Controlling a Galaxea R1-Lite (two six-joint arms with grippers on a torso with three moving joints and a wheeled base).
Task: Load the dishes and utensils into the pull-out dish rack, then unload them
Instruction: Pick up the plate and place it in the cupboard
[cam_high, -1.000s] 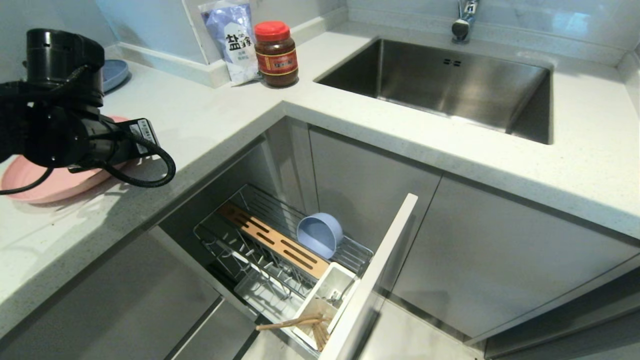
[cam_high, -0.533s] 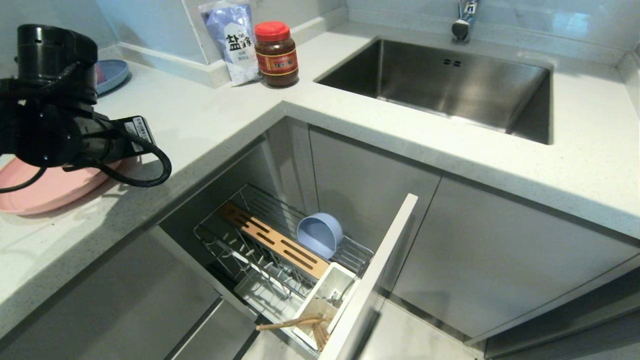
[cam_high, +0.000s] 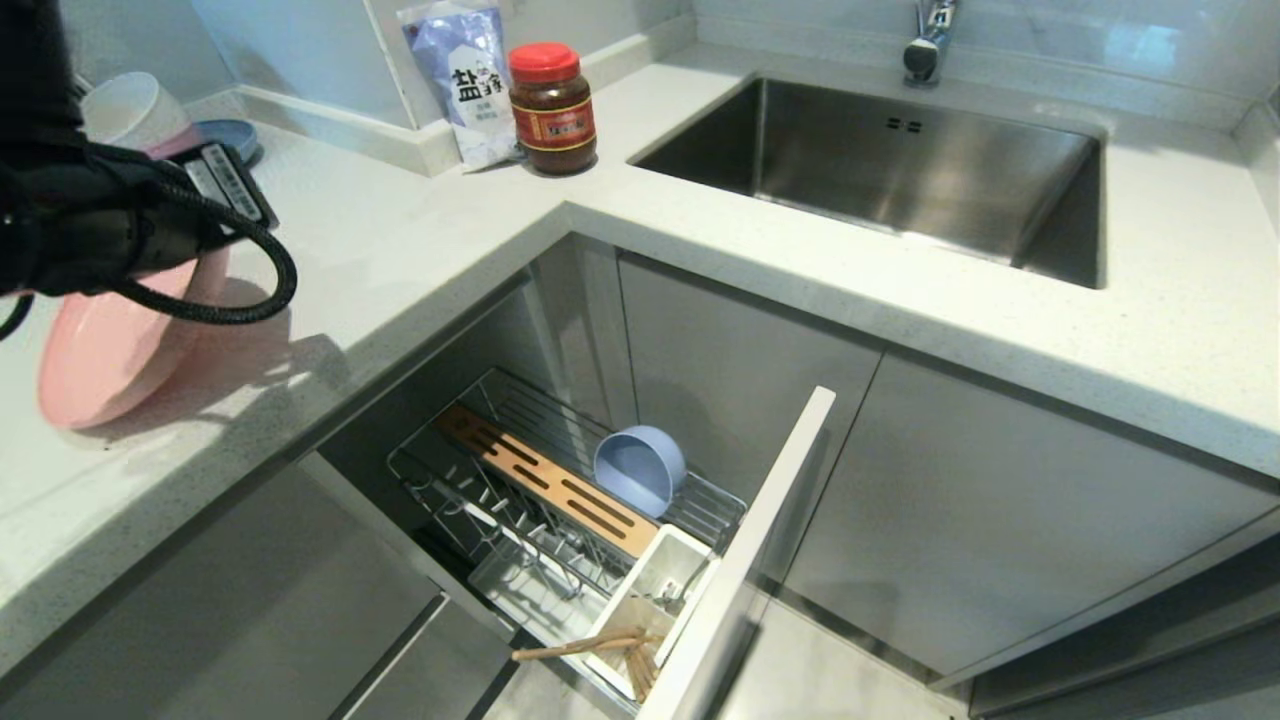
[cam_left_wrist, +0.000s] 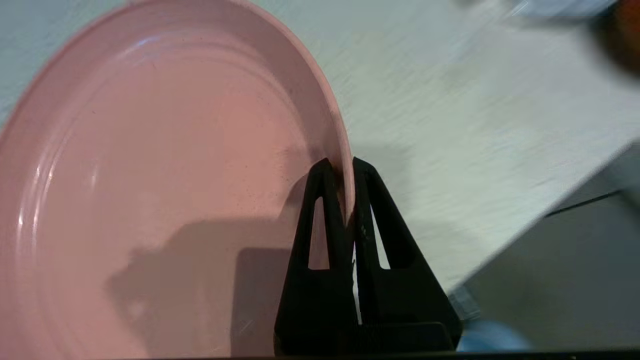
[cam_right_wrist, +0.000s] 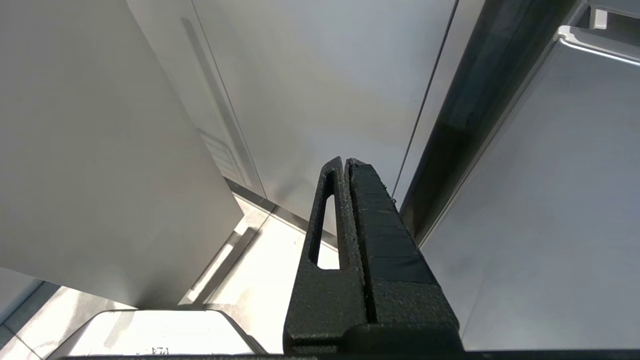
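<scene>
Here the left gripper (cam_left_wrist: 345, 185) is clamped on the rim of the pink plate (cam_high: 100, 355), one finger inside the lip and one outside, and the plate hangs tilted steeply above the tabletop (cam_high: 420, 240) at the left, its lower edge close to or just on the surface; which, I cannot tell. The grip is a narrow pinch on a thin edge of a wide, flat dish, so the likeliest trouble is the plate pivoting or sliding out between the fingers during the carry, and swinging into the tabletop edge on the way down. The pull-out dish rack (cam_high: 450, 470) stands open below, with the blue-grey bowl (cam_high: 640, 468) on its side against the wire near the slotted wooden board (cam_high: 545, 480), and the chopsticks (cam_high: 600, 650) lying slanted across the white cutlery cup (cam_high: 650, 590) rather than standing inside it. The upright prongs are closely spaced, so a plate arriving at a skewed angle could jam across them or knock the bowl. The stacked bowls (cam_high: 135, 115) on the blue plate just behind the arm could also be clipped by the wrist or its cable. The right gripper (cam_right_wrist: 346, 165) hangs parked beside the cabinet fronts, its fingers pressed together on nothing.
</scene>
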